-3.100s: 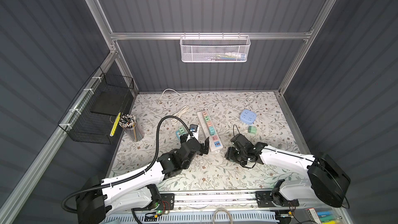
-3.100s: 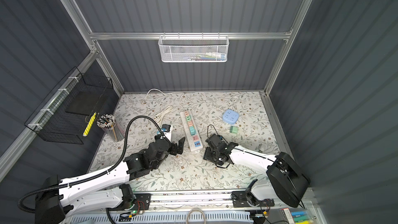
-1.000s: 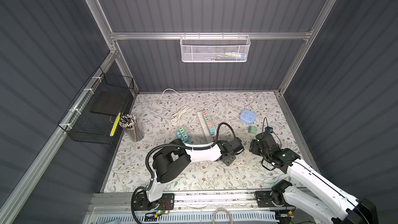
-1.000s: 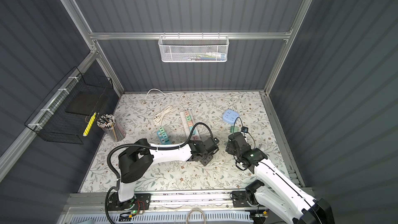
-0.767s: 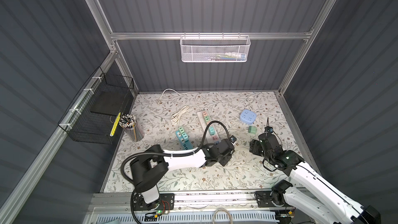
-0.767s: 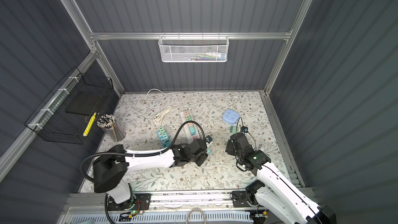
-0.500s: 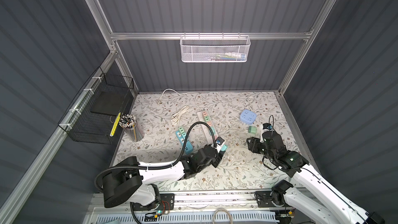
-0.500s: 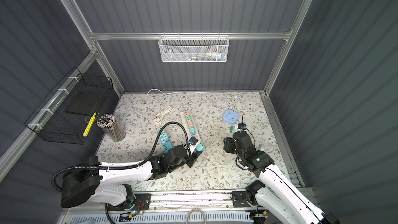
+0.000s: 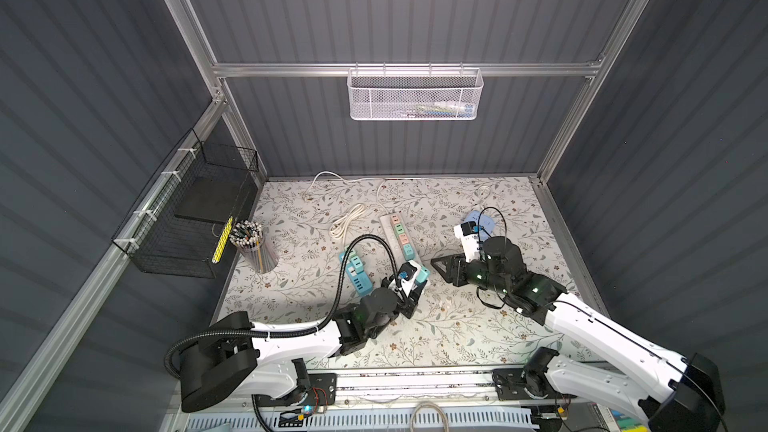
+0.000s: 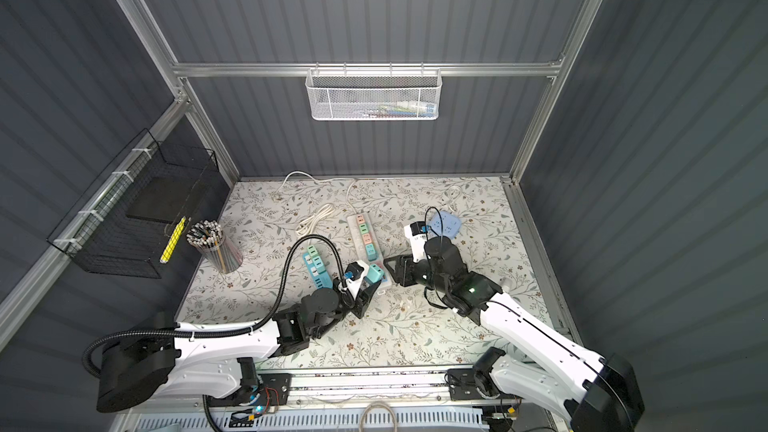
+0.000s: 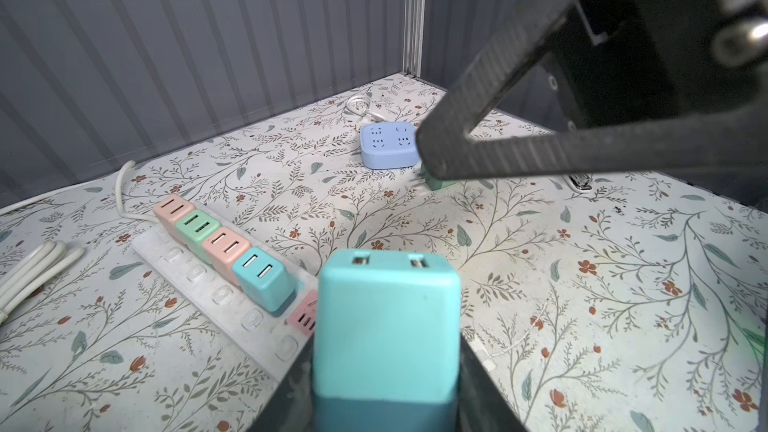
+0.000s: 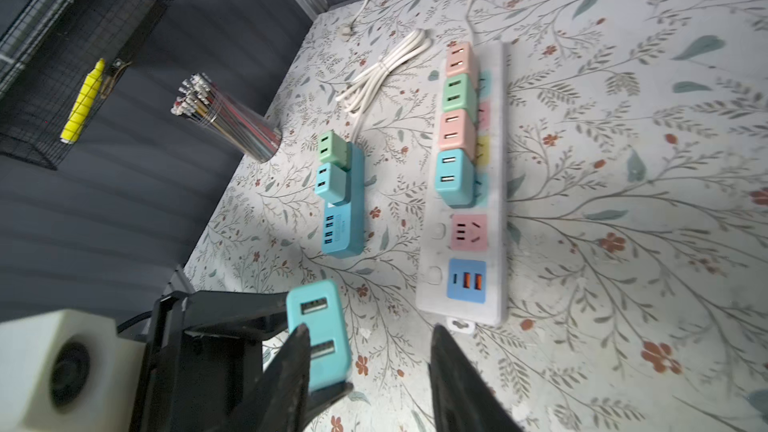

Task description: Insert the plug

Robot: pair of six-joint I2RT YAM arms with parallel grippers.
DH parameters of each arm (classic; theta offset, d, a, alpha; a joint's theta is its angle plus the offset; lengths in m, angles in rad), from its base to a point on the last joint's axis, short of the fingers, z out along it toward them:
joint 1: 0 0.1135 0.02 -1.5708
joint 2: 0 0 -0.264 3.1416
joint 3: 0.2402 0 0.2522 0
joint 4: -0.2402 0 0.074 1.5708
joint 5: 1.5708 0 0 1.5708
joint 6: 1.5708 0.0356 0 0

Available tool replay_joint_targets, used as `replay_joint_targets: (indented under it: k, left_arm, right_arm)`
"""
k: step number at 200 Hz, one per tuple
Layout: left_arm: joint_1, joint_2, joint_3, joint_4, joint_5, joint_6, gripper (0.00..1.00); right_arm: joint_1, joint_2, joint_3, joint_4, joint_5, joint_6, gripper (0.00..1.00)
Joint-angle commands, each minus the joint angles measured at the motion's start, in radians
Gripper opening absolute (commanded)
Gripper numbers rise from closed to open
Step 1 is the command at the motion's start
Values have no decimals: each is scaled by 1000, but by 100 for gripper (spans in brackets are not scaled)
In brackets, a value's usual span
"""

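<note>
A teal plug [image 9: 420,274] [image 10: 375,273] [image 11: 388,326] [image 12: 318,326] with two USB slots is held just off the near end of the white power strip [image 9: 394,238] [image 10: 358,238] [image 11: 199,284] [image 12: 496,201]. My left gripper [image 9: 413,286] [image 10: 365,286] [image 11: 386,388] is shut on it. The strip carries several plugs, then a free pink socket [image 12: 469,232] [image 11: 303,317]. My right gripper [image 9: 440,270] [image 10: 391,270] [image 12: 368,367] is open just right of the plug. One of its fingers [image 12: 291,367] overlaps the plug's edge, and nothing lies between its jaws.
A blue strip [image 9: 357,274] [image 12: 343,218] with two plugs lies left of the white one. A coiled white cable [image 9: 345,222], a pencil cup [image 9: 253,243] and a black wire basket [image 9: 195,218] are further left. A blue socket block [image 9: 482,218] [image 11: 388,145] sits behind the right arm.
My left gripper has carried the plug leftward, back to the strip's near end. My right gripper has swung left towards the plug and its jaws have narrowed.
</note>
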Motion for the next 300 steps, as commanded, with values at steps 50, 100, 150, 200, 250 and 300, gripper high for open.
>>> replay_joint_targets:
  k: [50, 100, 150, 200, 250, 300]
  left_arm:
    - [2, -34, 3, 16, -20, 10, 24]
    - [2, -35, 6, 13, -15, 10, 24]
    - [2, -47, 3, 7, -19, 10, 25]
    - [2, -45, 8, -6, -33, 2, 34]
    - [4, -116, -4, -85, -180, -90, 82]
    - [33, -273, -4, -301, -449, -290, 96]
  right_arm:
    - [45, 80, 21, 109, -115, 8, 49]
    - [59, 102, 20, 140, -161, 28, 44]
    - [60, 148, 22, 140, -180, 32, 37]
    - [60, 118, 14, 153, -138, 29, 26]
    - [59, 67, -27, 214, 78, -8, 23]
    - [61, 173, -103, 386, 237, -87, 23]
